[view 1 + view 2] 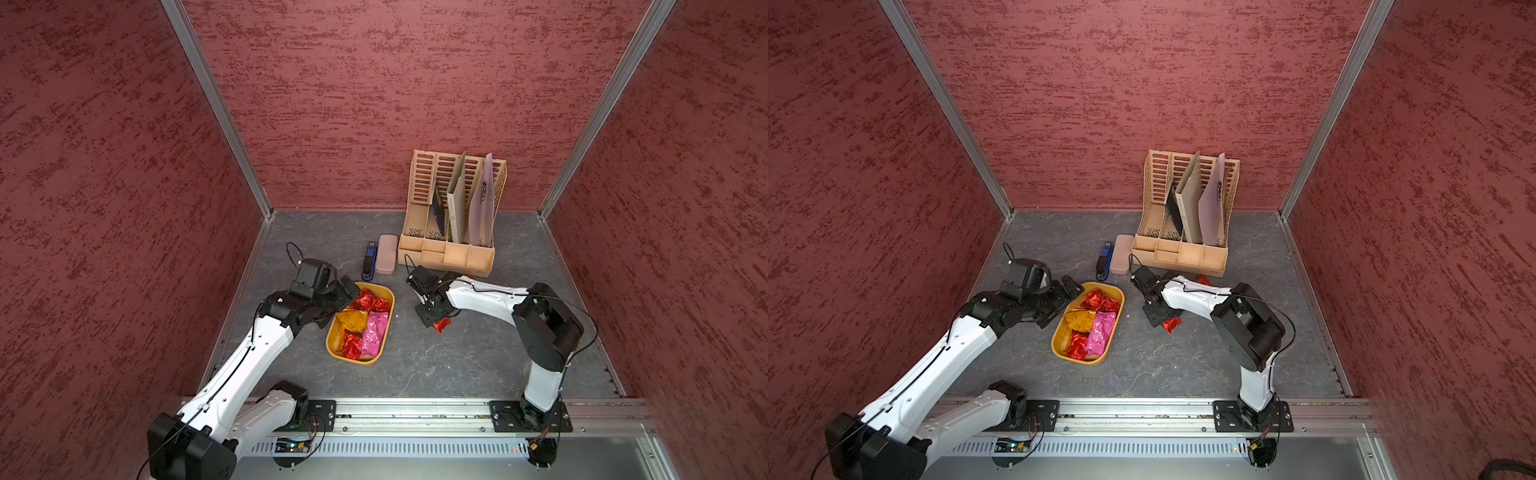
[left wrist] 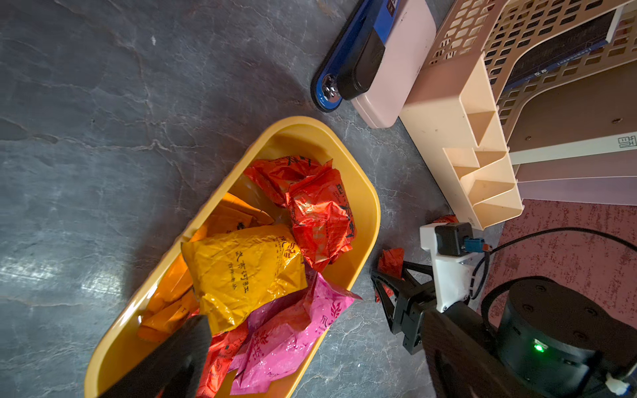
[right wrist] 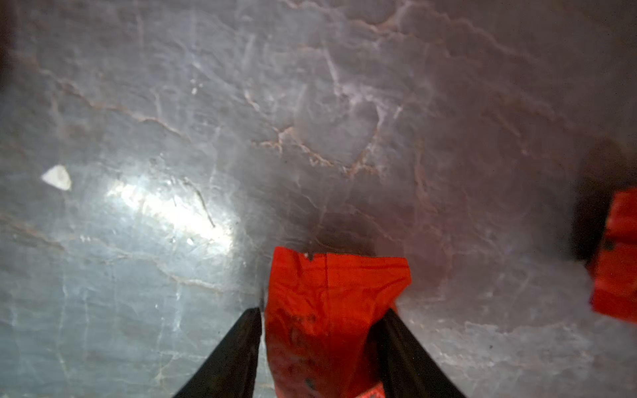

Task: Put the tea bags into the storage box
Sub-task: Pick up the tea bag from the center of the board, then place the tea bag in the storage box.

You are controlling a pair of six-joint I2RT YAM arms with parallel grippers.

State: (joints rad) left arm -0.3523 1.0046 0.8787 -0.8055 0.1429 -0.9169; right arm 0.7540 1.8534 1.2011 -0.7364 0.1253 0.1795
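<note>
Just right of centre in both top views, the right arm folds low over the worktop point(image 1: 436, 365) with its wrist pitched down. The right hand point(image 3: 322, 312) is closing on a red tea bag point(image 3: 331, 286), near the storage box point(image 1: 374, 286) but outside it. Meanwhile the left arm reaches up from the lower left, the left hand point(image 1: 351, 291) hovering over the box's upper-left end beside the piled tea bags point(image 1: 365, 322); its fingers stand wide apart.
</note>
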